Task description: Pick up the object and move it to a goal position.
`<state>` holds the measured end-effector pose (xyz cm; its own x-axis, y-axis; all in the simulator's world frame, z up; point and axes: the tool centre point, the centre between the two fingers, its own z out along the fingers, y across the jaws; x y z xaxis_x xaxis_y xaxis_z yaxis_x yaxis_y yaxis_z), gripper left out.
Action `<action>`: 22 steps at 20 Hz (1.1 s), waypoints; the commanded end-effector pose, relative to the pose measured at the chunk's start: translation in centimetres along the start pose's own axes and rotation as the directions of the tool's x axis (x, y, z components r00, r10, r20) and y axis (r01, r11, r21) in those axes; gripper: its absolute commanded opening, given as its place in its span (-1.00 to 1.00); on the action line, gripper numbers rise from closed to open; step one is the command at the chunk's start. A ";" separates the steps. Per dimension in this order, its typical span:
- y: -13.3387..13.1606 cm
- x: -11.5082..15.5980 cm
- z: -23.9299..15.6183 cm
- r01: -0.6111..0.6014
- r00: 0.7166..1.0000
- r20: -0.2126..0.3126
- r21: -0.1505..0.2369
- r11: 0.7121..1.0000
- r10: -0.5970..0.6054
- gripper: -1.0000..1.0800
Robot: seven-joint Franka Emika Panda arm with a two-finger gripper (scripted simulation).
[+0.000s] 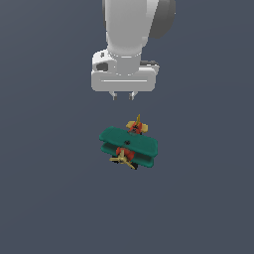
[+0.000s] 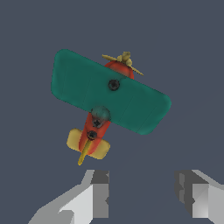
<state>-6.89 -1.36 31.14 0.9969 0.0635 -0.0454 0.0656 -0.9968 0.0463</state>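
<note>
A small toy biplane [image 1: 129, 147] sits upright on a plain dark grey-blue floor [image 1: 44, 198], nothing else nr it. It has two teal-green wings stacked one over the other, a red body, a yellow propeller at the nose and a yellow tail. In the exterior view the nose points toward the camera and slightly to that view's left; the tail points away, toward the arm. Wheels are hard to make out, hidden under the lower wing. In the wrist view the top wing [image 2: 109, 92] covers most of the body; only the nose w/ propeller [image 2: 123, 59] and the rear fuselage w/ tail [image 2: 89, 146] stick out.

Above and behind the plane, clear of it, hangs the gripper [image 1: 123, 95]. Its two fingers are apart, w/ empty space btwn them, touching nothing. Only the short fingertips show below the white hand; the arm is cut off at the frame's upper edge.
</note>
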 end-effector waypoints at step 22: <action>-3.6 2.7 3.2 0.537 0.830 0.251 -0.118 0.836 -0.498 0.23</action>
<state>-4.79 2.02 27.93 0.8099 0.5095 -0.2908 0.5614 -0.8169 0.1323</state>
